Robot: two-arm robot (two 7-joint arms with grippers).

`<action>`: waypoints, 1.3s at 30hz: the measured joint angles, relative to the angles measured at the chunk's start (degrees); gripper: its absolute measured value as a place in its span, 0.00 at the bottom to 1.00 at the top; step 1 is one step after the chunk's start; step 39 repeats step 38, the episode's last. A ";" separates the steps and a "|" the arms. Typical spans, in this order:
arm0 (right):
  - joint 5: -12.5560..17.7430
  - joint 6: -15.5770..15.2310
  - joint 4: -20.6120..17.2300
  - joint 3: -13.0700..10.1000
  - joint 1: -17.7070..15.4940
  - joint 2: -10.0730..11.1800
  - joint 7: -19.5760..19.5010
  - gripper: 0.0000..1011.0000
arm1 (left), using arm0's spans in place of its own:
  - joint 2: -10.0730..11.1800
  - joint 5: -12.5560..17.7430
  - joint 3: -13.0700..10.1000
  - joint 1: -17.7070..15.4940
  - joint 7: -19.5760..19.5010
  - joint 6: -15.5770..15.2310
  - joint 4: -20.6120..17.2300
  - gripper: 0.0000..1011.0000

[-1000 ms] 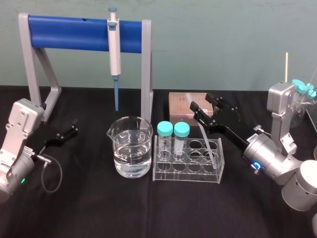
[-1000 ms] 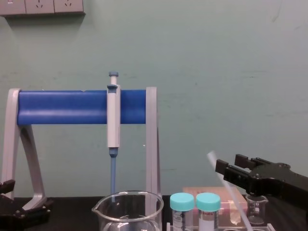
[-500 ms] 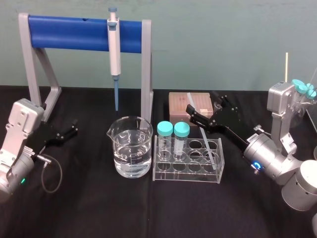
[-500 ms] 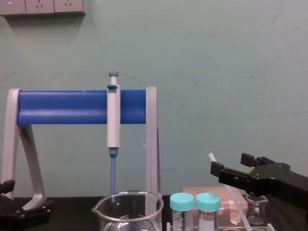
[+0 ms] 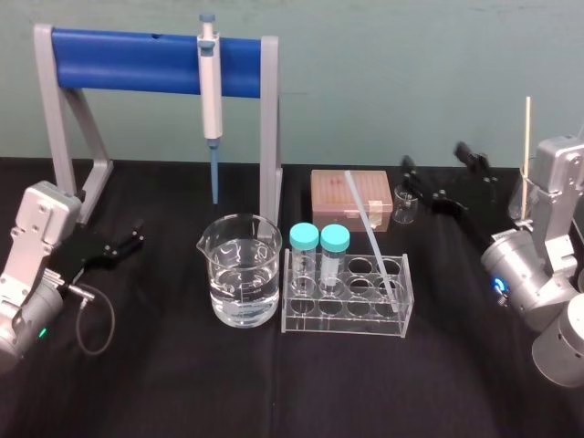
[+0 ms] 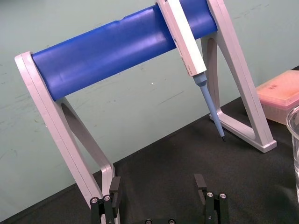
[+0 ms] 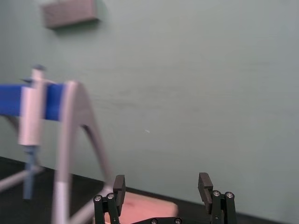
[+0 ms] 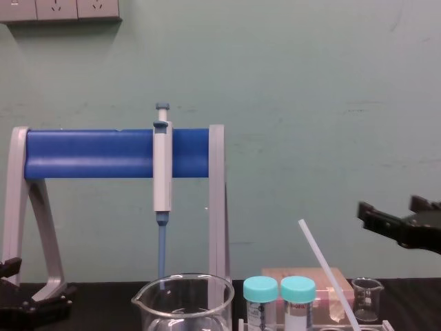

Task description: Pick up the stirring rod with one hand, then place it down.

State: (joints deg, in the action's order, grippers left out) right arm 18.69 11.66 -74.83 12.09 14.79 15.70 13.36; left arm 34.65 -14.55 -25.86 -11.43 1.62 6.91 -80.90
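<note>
A thin white translucent stirring rod (image 5: 370, 233) is leaned in a clear plastic rack (image 5: 347, 315). It is judged light, slick and brittle, best gripped mid-shaft. At its two o'clock, the black right end effector (image 5: 434, 157) is held open.

"The stirring rod (image 5: 370, 233), left of the right claw (image 5: 434, 155): what material?"
"Smooth, translucent white. Plastic or glass, I cannot tell. The claw is matt black."
"And around the rod?"
"A clear, glossy plastic rack (image 5: 342, 319) on the tabletop (image 5: 182, 383), matt black cloth. Farther left of the claw, a shiny clear glass beaker (image 5: 242, 265)."
</note>
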 joint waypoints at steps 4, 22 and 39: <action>-1.23 -1.99 -0.19 -0.78 -0.96 -0.30 -2.13 0.99 | 0.00 0.00 0.00 0.00 0.00 0.00 0.00 0.99; -2.11 -7.79 -4.82 -2.62 -6.56 -0.29 -0.33 0.99 | 0.00 0.00 0.00 0.00 0.00 0.00 0.00 0.99; -2.54 -8.17 -4.83 -2.68 -6.60 -0.38 -0.42 0.99 | 0.00 0.00 0.00 0.00 0.00 0.00 0.00 0.99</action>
